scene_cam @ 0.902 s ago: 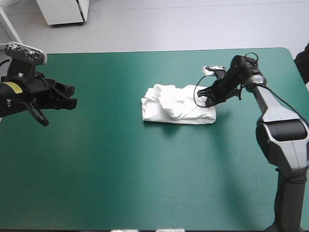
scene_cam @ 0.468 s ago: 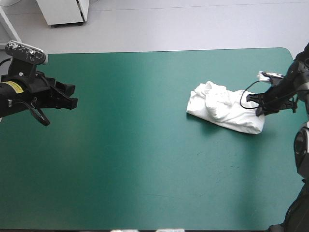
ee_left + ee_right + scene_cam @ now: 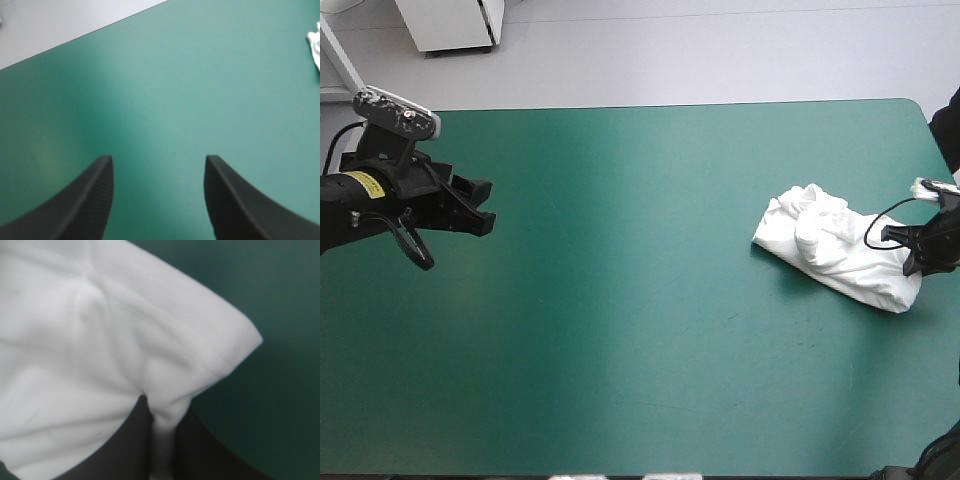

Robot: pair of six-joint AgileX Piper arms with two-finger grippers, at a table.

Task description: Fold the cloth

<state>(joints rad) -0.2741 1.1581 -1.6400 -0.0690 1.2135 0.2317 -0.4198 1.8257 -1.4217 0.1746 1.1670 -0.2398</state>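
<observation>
I count one T-shirt, bundled at the right edge, with the right gripper clenched on it. The left gripper stands released; its arm's yellow label is illegible.

The left arm is black and blocky, with a small yellow label on its side. The left pincer has two broad, matte black fingers curved like fins. The right pincer shows the same black fins.

Bright, even light, prob. overhead; soft shadow beside T-shirt, pale sheen across teal-green cover.
</observation>
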